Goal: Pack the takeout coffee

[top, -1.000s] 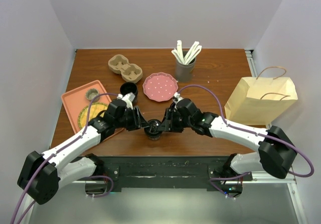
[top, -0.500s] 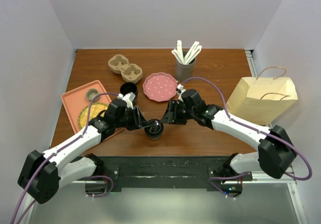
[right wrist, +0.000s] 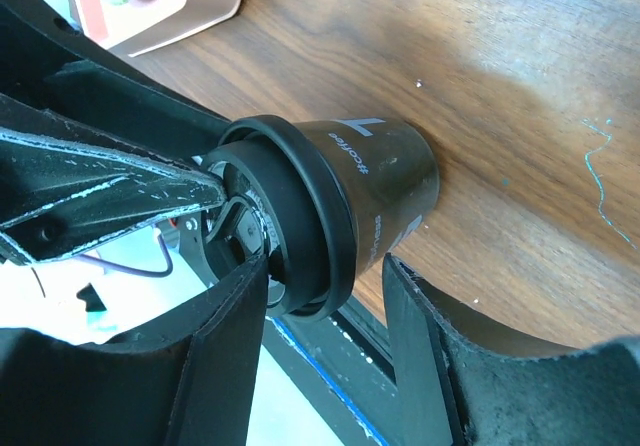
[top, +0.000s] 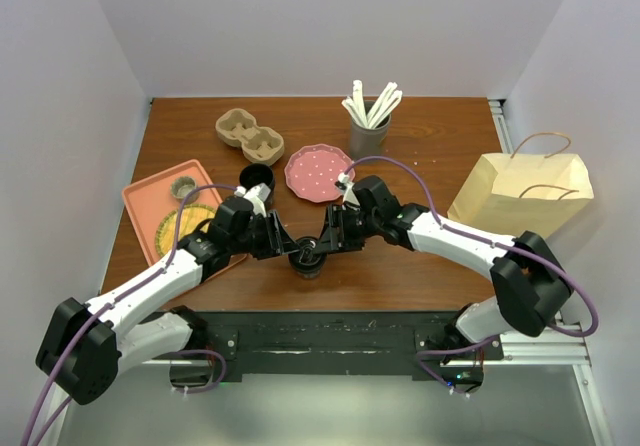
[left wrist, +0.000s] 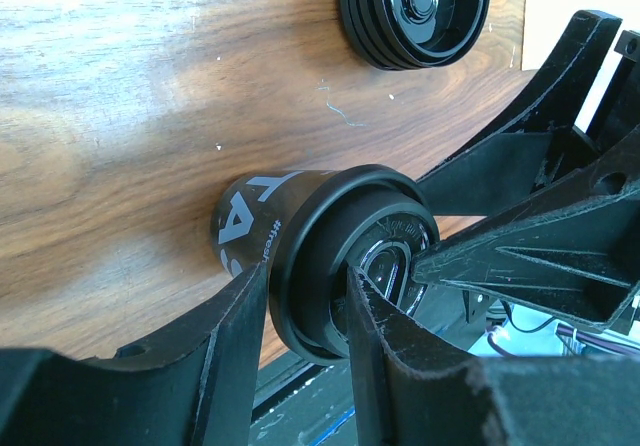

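Fingers (left wrist: 235, 316) of the left gripper (top: 288, 248) are clenched on the lid rim of the coffee cup (top: 306, 258). The right gripper (top: 322, 246) straddles the same lid from the other side, released, with a gap beside one finger. The cup is black with a black lid and white lettering on its wall. It stands upright near the front edge of the brown wooden table (top: 420, 146), between the two arms. A stack of black lids (top: 256, 177), a pink dotted plate (top: 319, 173) and a pink tray (top: 150, 206) lie behind. Farther back are a cardboard cup carrier (top: 250, 136) and a grey pot of white sticks (top: 369, 131). A paper bag (top: 520, 201) stands at the right. White walls enclose the table.
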You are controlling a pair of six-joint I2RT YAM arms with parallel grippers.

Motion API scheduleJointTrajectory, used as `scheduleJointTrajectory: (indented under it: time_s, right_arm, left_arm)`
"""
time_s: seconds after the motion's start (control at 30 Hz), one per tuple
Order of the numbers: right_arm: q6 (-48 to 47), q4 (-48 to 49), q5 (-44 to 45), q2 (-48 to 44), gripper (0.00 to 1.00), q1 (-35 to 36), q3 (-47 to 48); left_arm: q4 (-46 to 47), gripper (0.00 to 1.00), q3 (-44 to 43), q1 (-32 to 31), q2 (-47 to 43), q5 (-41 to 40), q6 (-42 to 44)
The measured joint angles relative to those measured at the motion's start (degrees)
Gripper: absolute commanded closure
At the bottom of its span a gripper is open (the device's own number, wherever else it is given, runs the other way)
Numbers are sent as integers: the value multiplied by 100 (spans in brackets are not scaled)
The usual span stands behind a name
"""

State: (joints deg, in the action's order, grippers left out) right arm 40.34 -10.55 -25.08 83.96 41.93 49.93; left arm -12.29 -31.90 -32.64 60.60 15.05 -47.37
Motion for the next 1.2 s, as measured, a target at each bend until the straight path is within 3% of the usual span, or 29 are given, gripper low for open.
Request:
scheduleJointTrajectory:
  time_s: [0.23,0.47,0.67,1.1,1.2]
  right_arm:
    - [-28,162,-98,9,48,-24,-17]
    - [22,376,-192,9,66,-127,-142]
    - [129,831,-354,-42,70,-192,-442]
    - [426,2009,-531,-85,69,-286,-1134]
    - [450,2175,-590,-72,64,-308,-1215]
  left_arm:
    - [4,59,0,0,2,0,-2]
    - [7,59,0,0,4,-2,-2]
    - [26,59,4,0,20,-4,0]
    - [236,60,168,0,-35,-2,-13]
    - [286,60,210,0,-61,-2,-33]
